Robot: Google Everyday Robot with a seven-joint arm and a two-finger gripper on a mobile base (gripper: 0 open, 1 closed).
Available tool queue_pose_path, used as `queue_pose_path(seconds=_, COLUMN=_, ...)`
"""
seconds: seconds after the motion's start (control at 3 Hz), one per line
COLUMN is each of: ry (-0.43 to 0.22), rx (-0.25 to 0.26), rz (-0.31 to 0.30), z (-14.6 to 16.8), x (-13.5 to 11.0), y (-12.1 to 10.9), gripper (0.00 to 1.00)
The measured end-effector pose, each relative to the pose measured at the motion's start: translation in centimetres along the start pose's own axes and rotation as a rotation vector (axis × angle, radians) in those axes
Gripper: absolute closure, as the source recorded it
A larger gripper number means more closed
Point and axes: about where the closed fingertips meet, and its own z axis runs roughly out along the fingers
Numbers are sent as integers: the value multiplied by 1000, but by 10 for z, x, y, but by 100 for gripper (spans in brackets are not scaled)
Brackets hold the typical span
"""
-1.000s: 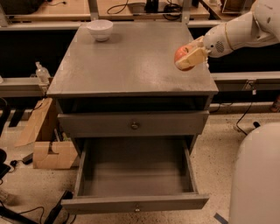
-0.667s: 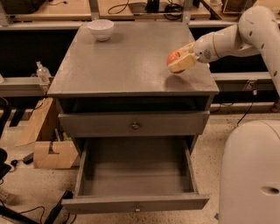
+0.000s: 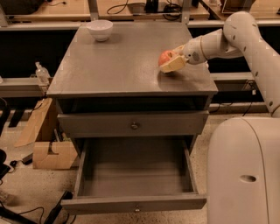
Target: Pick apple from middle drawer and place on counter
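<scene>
As the arm swings in from the bench's right edge, the end effector (image 3: 169, 64) has brought the apple (image 3: 166, 56) further over the bench (image 3: 113, 65) and lower, seemingly touching its right-front area. It's clamped on the fruit, and release looks close. The apple is round, with no real long axis, and its stem direction can't be told. Below the bench, the middle drawer (image 3: 135, 202) gapes open.

A speckled pale floor (image 3: 30, 188) carries cardboard scraps (image 3: 52, 155) and black cables (image 3: 53, 211), with pale wooden benches (image 3: 61, 9) behind.
</scene>
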Motion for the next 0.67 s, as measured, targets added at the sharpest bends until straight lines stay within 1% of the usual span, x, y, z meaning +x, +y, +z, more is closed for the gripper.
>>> queue_pose_path(seconds=0.67, ry=0, rx=-6, rz=1, z=4, x=0, y=1, gripper=51)
